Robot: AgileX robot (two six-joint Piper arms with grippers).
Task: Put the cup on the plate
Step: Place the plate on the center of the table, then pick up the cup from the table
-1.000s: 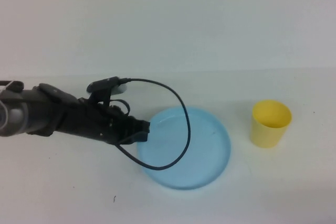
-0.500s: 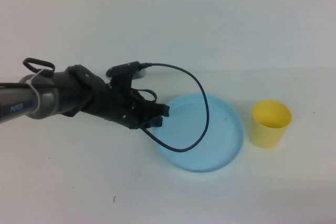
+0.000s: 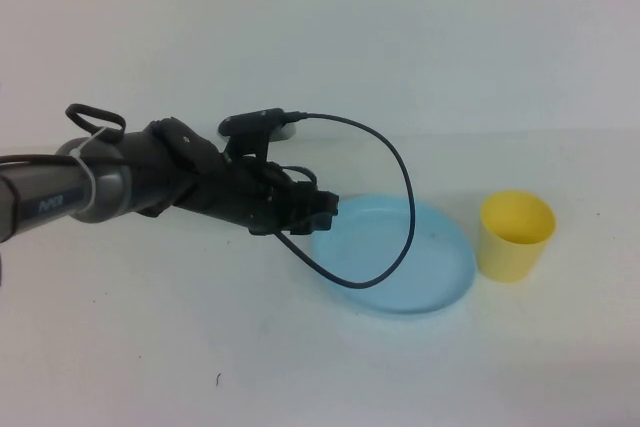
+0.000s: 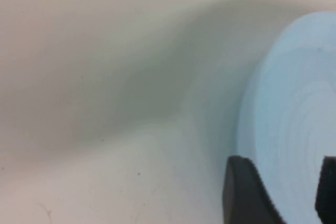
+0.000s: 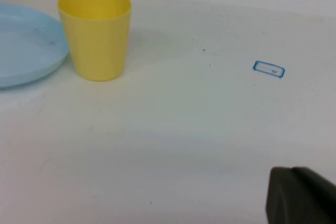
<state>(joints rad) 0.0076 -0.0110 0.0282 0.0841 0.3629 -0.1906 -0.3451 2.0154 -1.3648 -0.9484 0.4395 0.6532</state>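
Note:
The yellow cup [image 3: 515,235] stands upright on the white table at the right, empty, also seen in the right wrist view [image 5: 97,32]. The light blue plate [image 3: 400,257] lies just left of it, its right rim almost at the cup. My left gripper [image 3: 325,212] sits at the plate's left rim. In the left wrist view its fingers [image 4: 247,195] stand apart, open, with the plate [image 4: 294,103] showing between them. My right gripper [image 5: 302,195] is out of the high view; it is shut, empty, low over the table and well away from the cup.
A black cable [image 3: 400,167] loops from the left arm over the plate. A small blue-outlined rectangle [image 5: 269,69] is marked on the table beyond the cup. The plate's edge [image 5: 26,40] shows beside the cup in the right wrist view.
The left arm has reached to the right, carrying the plate with it until it lies next to the cup. Its fingers have parted.

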